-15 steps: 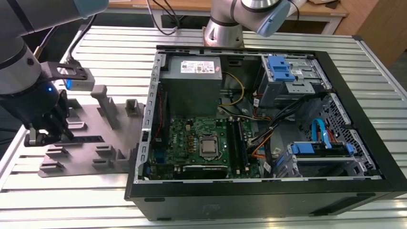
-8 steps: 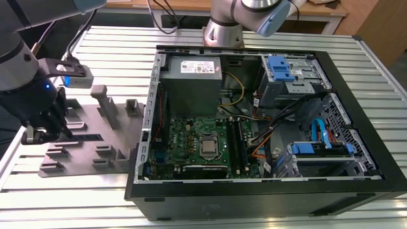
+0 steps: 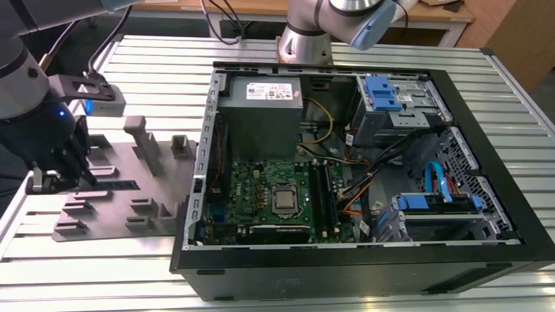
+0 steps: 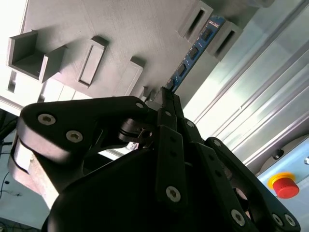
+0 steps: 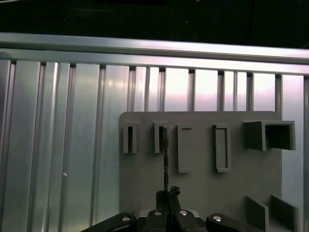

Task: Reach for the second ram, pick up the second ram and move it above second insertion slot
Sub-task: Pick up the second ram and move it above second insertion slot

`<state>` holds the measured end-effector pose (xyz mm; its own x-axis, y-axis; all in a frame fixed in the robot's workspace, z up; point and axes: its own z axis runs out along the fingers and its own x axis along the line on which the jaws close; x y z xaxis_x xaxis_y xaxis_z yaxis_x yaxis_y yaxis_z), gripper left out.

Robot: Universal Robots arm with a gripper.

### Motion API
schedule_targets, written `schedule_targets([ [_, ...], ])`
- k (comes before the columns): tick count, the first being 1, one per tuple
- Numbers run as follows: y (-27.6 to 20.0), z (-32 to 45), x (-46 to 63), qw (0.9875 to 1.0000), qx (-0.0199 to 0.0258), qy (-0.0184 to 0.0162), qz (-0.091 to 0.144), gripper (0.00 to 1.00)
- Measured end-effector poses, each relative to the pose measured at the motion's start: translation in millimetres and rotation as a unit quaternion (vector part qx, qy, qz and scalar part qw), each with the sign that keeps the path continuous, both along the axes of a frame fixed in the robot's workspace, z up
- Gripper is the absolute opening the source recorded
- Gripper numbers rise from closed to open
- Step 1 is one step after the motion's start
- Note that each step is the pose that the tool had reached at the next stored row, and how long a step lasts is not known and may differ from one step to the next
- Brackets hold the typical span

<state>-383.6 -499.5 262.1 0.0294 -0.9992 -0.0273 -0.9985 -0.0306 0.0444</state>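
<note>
Slatted metal counter (image 3: 156,58) carries the set-up. Open computer case (image 3: 347,276) lies on its side toward the exterior view's right, motherboard facing up. Grey fixture plate (image 3: 160,188) with raised holders lies just beside the case, on the exterior view's left. Gripper (image 3: 54,179) is low over the plate's outer left part. In both wrist views its fingers are drawn narrow, pinching one end of the second ram (image 4: 193,52). The stick stands on edge, its other end free in the air above the plate.
</note>
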Motion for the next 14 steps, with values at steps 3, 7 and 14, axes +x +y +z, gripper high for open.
schedule_targets([
  [3,0.0,2.8,0.0,1.0,0.0,0.0,0.0,0.09],
  [7,0.0,7.4,0.0,1.0,0.0,0.0,0.0,0.09],
  [14,0.0,17.2,0.0,1.0,0.0,0.0,0.0,0.09],
])
